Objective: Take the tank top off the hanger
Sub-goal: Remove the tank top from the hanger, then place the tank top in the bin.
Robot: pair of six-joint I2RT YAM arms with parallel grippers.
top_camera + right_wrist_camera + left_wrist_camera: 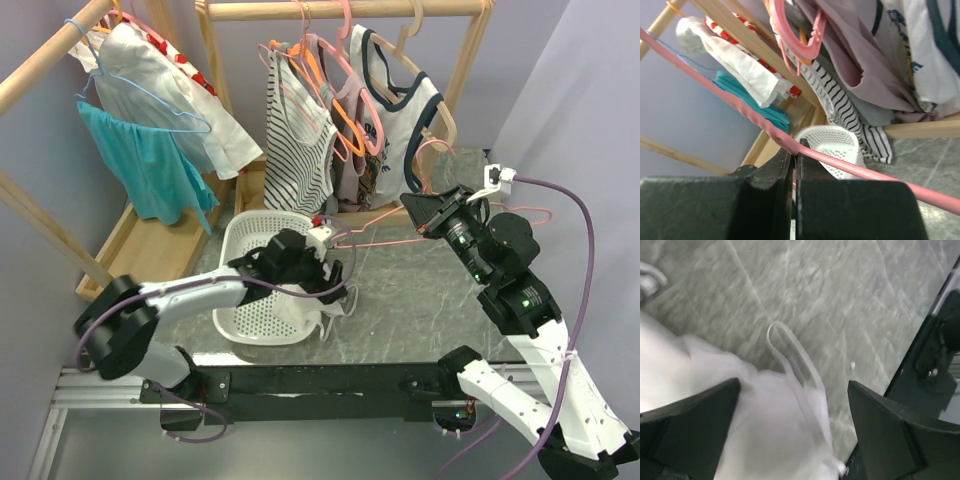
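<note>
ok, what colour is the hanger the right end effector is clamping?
Pink. The hanger shows best in the right wrist view.
</note>
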